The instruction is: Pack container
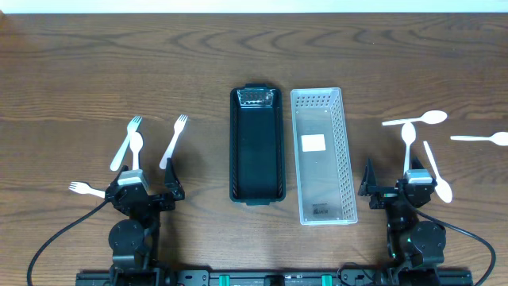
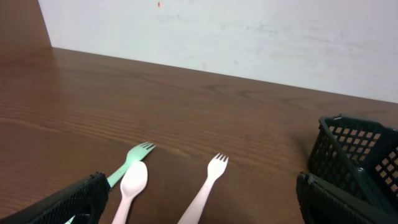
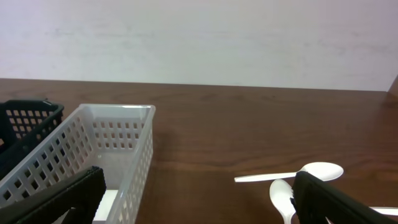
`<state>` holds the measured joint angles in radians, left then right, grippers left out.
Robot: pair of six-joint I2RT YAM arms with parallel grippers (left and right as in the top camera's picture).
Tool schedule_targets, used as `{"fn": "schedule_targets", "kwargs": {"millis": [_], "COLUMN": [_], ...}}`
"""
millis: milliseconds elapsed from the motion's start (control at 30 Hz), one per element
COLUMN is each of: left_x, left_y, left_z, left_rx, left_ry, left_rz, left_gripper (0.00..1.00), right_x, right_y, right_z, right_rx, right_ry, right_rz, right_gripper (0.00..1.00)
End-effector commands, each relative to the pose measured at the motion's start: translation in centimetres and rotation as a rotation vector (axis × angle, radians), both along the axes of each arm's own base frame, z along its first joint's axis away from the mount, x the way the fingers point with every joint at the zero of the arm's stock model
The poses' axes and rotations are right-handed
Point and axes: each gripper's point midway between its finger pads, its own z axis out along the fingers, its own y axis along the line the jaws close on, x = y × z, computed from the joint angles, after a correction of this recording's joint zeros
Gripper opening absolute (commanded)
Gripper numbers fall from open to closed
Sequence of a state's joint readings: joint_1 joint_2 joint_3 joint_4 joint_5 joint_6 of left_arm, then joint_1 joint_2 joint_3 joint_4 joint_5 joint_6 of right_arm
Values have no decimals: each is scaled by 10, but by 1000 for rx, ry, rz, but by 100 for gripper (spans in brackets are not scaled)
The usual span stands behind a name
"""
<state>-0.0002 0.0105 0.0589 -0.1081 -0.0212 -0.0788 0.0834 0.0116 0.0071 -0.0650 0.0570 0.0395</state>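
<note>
- A black plastic mesh basket lies lengthwise at the middle of the brown wooden table.
- A clear perforated plastic basket sits just beside it on the right, parallel to it. A white label is on its floor. No cutlery lies in either basket.
- The left gripper rests near the table's front edge, left of the black basket. Its jaws are spread wide with nothing between them; in the left wrist view the fingers sit at the frame's lower corners.
- Ahead of it lie a pale green plastic fork and a pale pink plastic spoon, side by side and seemingly touching. A pale pink plastic fork lies apart to their right.
- A white plastic fork lies on the table just to the left of the left gripper.
- The right gripper rests just right of the clear basket's near end, jaws likewise wide apart and holding nothing.
- Four white plastic spoons lie on the right: a crosswise spoon, an upright spoon just meeting it at the tip, a slanted spoon, and a far-right spoon well apart.
</note>
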Motion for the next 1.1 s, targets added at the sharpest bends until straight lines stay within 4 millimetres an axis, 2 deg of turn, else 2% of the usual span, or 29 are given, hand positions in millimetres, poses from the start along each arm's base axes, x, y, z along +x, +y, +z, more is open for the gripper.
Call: {"fn": "schedule_targets", "kwargs": {"millis": [0, 367, 600, 700, 833, 1067], "left_x": [1, 1, 0, 0, -2, 11], "left_y": [-2, -2, -1, -2, -2, -2], "left_z": [-18, -17, -15, -1, 27, 62], "left_rx": [-11, -10, -11, -11, -12, -14], "left_ry": [41, 39, 38, 34, 92, 396], "left_rz": [-13, -10, -6, -10, -9, -8], "left_gripper": [98, 98, 98, 98, 98, 98], "right_x": [0, 0, 0, 0, 2, 23], "right_y": [-4, -3, 1, 3, 1, -6], "right_z": [0, 0, -2, 7, 32, 62], "right_rx": [-20, -17, 177, 170, 81, 40], "right_ry": [-1, -1, 15, 13, 40, 282], "right_rz": [-21, -11, -3, 11, 4, -32], "right_gripper": [99, 99, 99, 99, 99, 99]}}
